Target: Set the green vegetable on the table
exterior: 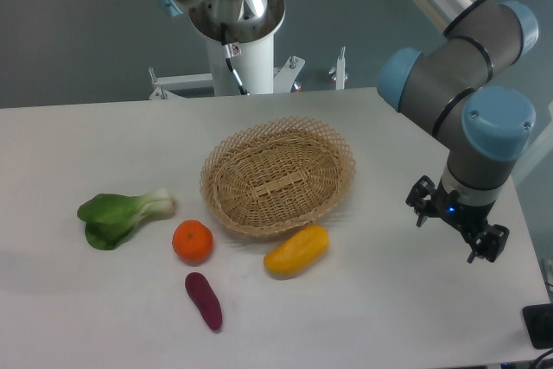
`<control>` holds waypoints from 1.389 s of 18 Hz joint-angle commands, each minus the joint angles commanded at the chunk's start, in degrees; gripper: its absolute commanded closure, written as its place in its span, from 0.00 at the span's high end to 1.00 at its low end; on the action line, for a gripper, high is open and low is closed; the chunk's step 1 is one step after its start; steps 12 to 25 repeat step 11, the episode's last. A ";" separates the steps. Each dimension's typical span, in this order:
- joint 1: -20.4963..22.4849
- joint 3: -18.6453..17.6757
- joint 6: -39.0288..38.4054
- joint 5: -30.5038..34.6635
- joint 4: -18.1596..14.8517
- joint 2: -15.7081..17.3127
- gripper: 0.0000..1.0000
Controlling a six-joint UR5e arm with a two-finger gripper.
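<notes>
The green vegetable (pixel 123 215), a small bok choy with dark green leaves and a pale stalk base, lies on the white table (pixel 363 317) at the left, stalk end pointing right. My gripper (pixel 456 229) hangs at the right side of the table, far from the bok choy and to the right of the basket. Its two dark fingers stand apart and hold nothing.
A woven wicker basket (pixel 278 176) sits empty at the table's middle. An orange (pixel 192 241) lies just right of the bok choy. A purple sweet potato (pixel 205 301) and a yellow mango-like fruit (pixel 296 251) lie in front of the basket. The arm's base (pixel 238 32) stands at the back.
</notes>
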 joint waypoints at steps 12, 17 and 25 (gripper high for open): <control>0.00 -0.44 0.00 0.35 0.18 0.00 1.00; 0.00 -0.44 0.00 0.35 0.18 0.00 1.00; 0.00 -0.44 0.00 0.35 0.18 0.00 1.00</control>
